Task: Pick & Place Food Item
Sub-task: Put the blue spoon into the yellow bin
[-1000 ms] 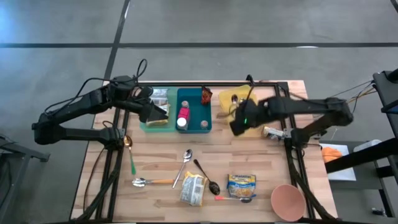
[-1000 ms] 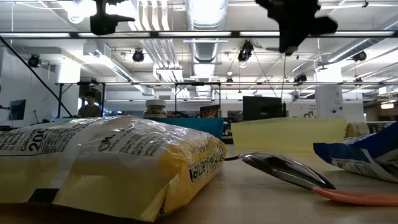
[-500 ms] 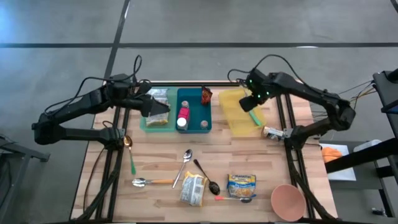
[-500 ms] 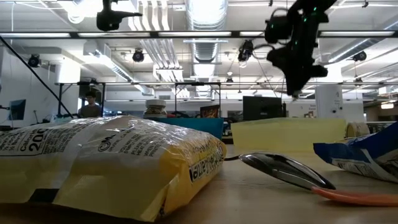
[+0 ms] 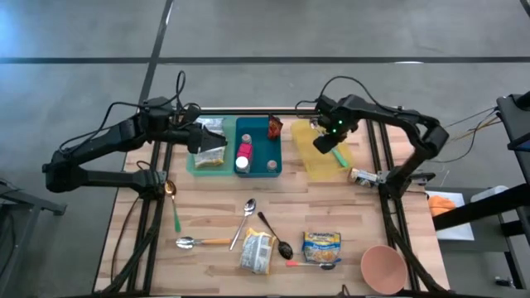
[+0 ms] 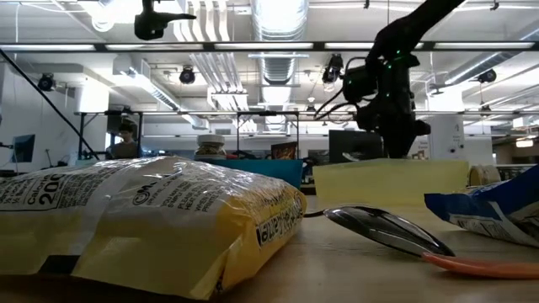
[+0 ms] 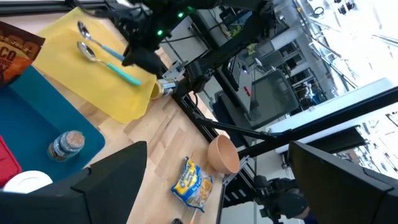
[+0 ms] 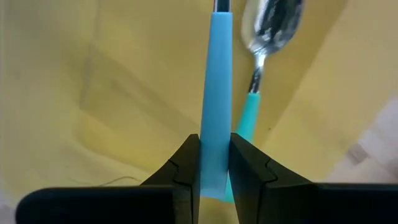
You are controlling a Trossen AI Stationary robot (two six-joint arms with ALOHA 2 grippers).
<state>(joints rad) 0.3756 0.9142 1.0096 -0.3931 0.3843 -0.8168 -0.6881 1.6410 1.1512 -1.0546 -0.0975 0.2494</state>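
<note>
Swung down toward twelve o'clock: right gripper (image 8: pixel 214 163), clamped on blue-handled spoon (image 8: pixel 215 93) above yellow tray (image 5: pixel 310 157); left gripper (image 5: pixel 201 142) spread wide, empty.

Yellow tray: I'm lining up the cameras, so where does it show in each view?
High view: yellow tray, table's upper right.
Low view: pale wall right of centre.
Left wrist view: upper left.
Right wrist view: fills the picture.
Shared landmark: the right gripper over it, shut on a spoon.
</note>
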